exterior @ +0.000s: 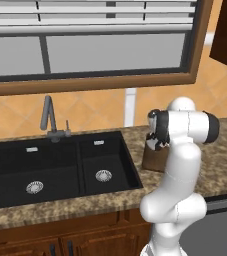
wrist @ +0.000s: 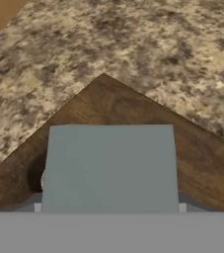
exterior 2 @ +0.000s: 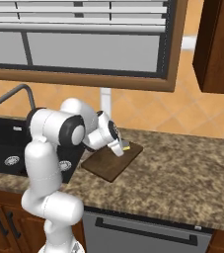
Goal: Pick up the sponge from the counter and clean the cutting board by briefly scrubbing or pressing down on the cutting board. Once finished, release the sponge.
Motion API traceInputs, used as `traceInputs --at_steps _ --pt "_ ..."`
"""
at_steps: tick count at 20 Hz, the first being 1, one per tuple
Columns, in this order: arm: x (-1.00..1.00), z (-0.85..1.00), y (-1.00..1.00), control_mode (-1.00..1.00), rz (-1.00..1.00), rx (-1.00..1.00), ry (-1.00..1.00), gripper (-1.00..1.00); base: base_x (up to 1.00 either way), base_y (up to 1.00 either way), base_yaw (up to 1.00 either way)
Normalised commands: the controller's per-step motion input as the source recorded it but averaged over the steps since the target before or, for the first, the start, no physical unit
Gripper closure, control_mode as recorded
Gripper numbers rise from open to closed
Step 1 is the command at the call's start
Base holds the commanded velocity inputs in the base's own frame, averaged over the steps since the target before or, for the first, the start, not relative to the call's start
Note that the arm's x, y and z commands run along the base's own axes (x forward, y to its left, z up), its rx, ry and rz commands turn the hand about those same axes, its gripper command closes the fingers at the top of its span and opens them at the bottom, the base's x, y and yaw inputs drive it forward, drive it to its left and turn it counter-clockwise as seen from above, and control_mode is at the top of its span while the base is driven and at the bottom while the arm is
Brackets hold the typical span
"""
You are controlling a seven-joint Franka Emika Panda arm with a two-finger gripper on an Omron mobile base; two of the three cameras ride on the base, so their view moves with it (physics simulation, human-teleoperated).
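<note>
Scrub step in hand: sponge [wrist: 110,168] sits between the jaws, over the cutting board [wrist: 133,106]. Gripper [exterior 2: 119,147] is low at the board's far end in the right base view, a sliver of yellow sponge showing at its tips. Jaws look closed onto the sponge, judging from it filling the space directly ahead of the hand; the fingertips themselves are hidden, so the exact opening can't be read. Whether the sponge bottom touches the board or hovers just above, cannot tell.

Sponge's grey-blue face is toward the camera; its long axis can't be read. Board corner points away from the jaws, onto the counter [wrist: 148,44]; its long axis runs diagonally from the counter's front edge toward the back wall.

Next, as judged: press down or rub briefly, then open the jaws and let go.
</note>
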Motion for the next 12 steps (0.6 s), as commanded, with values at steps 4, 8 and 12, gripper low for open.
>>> traceInputs --at_steps 4,8,12 --pt "-0.22 -0.37 -0.93 -1.0 -0.26 0.0 -0.09 1.0 0.0 0.0 0.0" --pt "-0.38 -0.27 -0.94 -1.0 -0.26 0.0 -0.08 1.0 0.0 0.0 0.0" --pt "-0.78 -0.13 -0.79 -1.0 -0.22 0.0 -0.09 1.0 0.0 0.0 0.0"
